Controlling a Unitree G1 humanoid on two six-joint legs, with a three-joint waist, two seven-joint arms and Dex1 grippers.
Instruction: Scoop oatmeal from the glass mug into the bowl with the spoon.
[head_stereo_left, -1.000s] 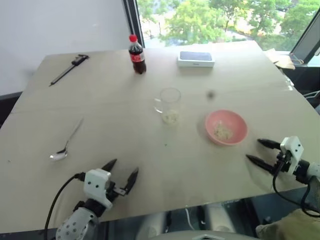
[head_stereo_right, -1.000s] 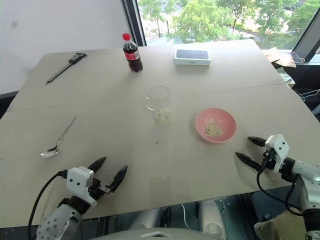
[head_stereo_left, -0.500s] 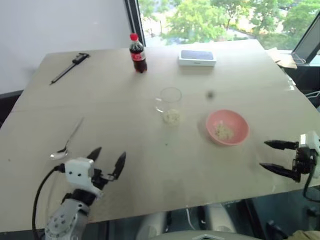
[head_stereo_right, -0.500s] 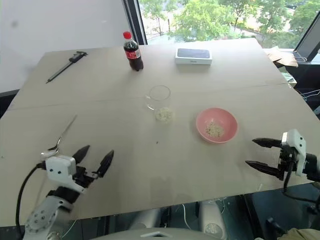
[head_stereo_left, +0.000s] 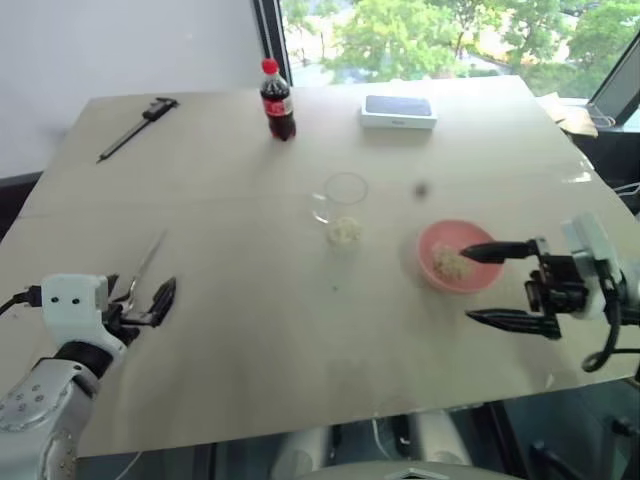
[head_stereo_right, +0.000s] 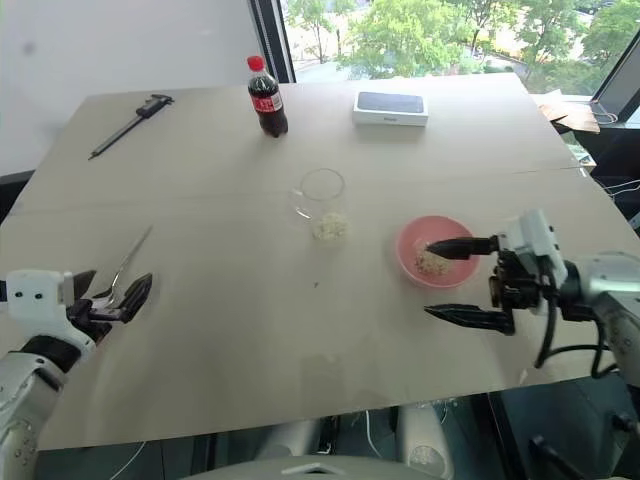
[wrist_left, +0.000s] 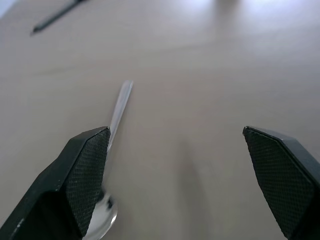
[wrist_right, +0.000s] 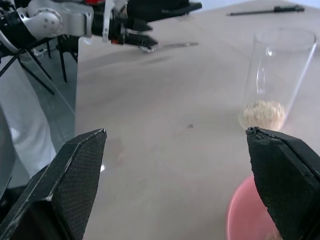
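The silver spoon (head_stereo_left: 143, 268) lies on the table at the left, bowl end toward me. My left gripper (head_stereo_left: 138, 298) hovers open at that bowl end; its wrist view shows the spoon (wrist_left: 119, 109) running beside one finger (wrist_left: 82, 175). The glass mug (head_stereo_left: 343, 205) stands mid-table with oatmeal (head_stereo_left: 344, 232) in its bottom. Right of it sits the pink bowl (head_stereo_left: 432, 272) holding some oatmeal (head_stereo_left: 450, 265). My right gripper (head_stereo_left: 466, 283) is open and points left, its upper finger reaching over the bowl, nothing between the fingers. In the right wrist view the mug (wrist_right: 277, 75) stands beyond the bowl's rim (wrist_right: 245, 220).
A cola bottle (head_stereo_left: 276, 100) and a white box (head_stereo_left: 398, 110) stand at the far edge. A dark caliper (head_stereo_left: 135, 128) lies at the far left corner. The table's near edge runs well nearer to me than both grippers.
My left gripper swung left and rose to the spoon's bowl end. My right gripper rose and moved left, turning to point left, from the table's right edge to over the bowl.
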